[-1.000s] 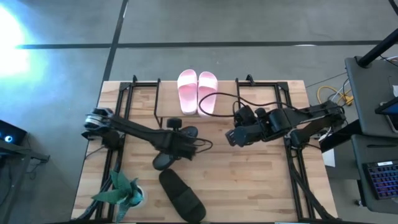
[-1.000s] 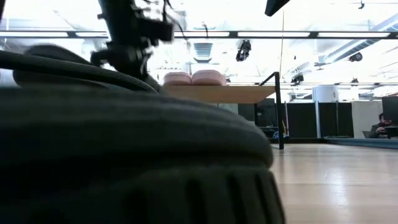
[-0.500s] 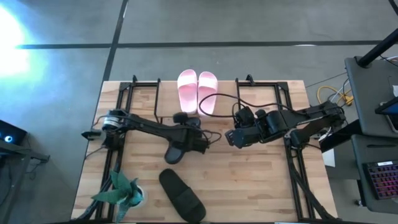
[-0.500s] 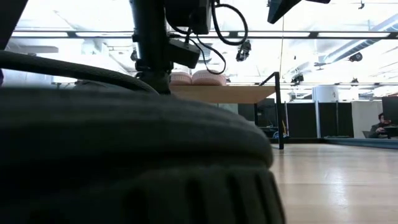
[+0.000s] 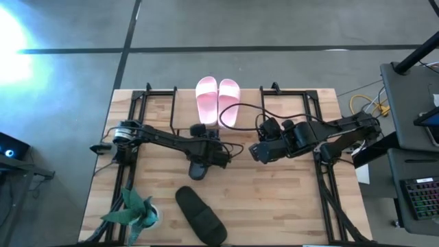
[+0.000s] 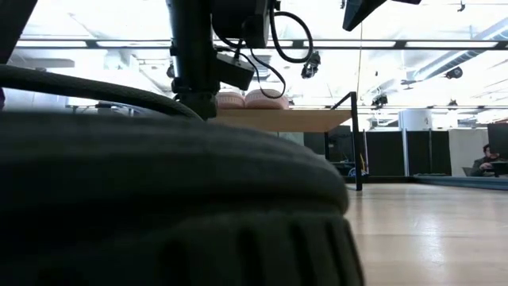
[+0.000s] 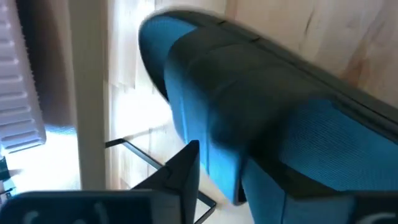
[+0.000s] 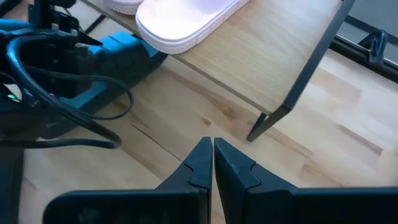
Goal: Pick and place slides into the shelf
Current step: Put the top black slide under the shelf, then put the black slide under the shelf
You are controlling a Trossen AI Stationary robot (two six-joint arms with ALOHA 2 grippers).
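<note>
step: slide dark grey-black slide sandal (image 5: 197, 167) under low wooden shelf on black legs (image 8: 273, 59) | left claw (image 5: 221, 156) on sandal at shelf front, grip unclear | right claw (image 8: 212, 163) closed, empty, waiting beside | tip: push level, toe-first, below pink pair (image 5: 218, 101); second dark sandal (image 5: 200, 215) waits on bench (image 5: 288, 206)

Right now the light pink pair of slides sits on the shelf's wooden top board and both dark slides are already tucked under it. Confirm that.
Not quite. The light pink pair of slides does sit on the shelf's wooden top board, but only one dark slide is at the shelf, beneath the left gripper. The other dark slide lies out on the table near its front edge, as the high view shows.
</note>
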